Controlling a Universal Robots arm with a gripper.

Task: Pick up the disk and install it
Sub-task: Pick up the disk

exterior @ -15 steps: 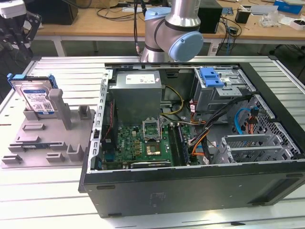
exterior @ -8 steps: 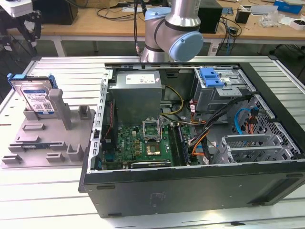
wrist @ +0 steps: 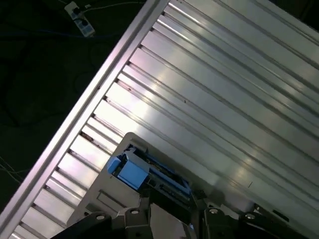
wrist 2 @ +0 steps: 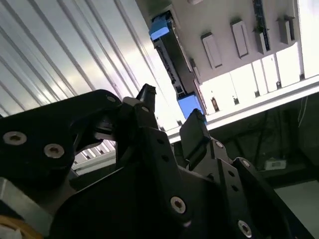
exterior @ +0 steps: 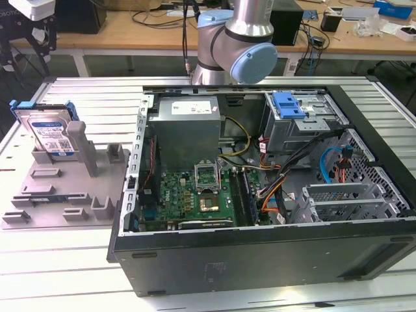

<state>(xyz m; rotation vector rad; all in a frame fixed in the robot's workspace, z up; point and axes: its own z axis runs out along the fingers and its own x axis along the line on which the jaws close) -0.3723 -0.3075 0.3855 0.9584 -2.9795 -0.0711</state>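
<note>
Fingers [wrist 2: 197, 132] of the black metal gripper [wrist 2: 171, 105] stand spread apart, pinching nothing, in the second wrist view. The flat silver rectangular disk [exterior: 49, 130] with a white-and-blue label and blue plastic frame leans on edge at the far end of a grey plastic fixture plate [exterior: 58, 195]. This plate lies on the ribbed aluminium table [exterior: 65, 279] at the exterior view's left, beside the open black computer case [exterior: 260, 260].

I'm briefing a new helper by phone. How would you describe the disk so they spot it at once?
Find the open computer case; to the exterior view's left of it lies a grey fixture plate. The disk stands propped at that plate's far corner. Unlike the grey holders around it, it is a silver slab with a white-and-blue label and blue frame.
</note>
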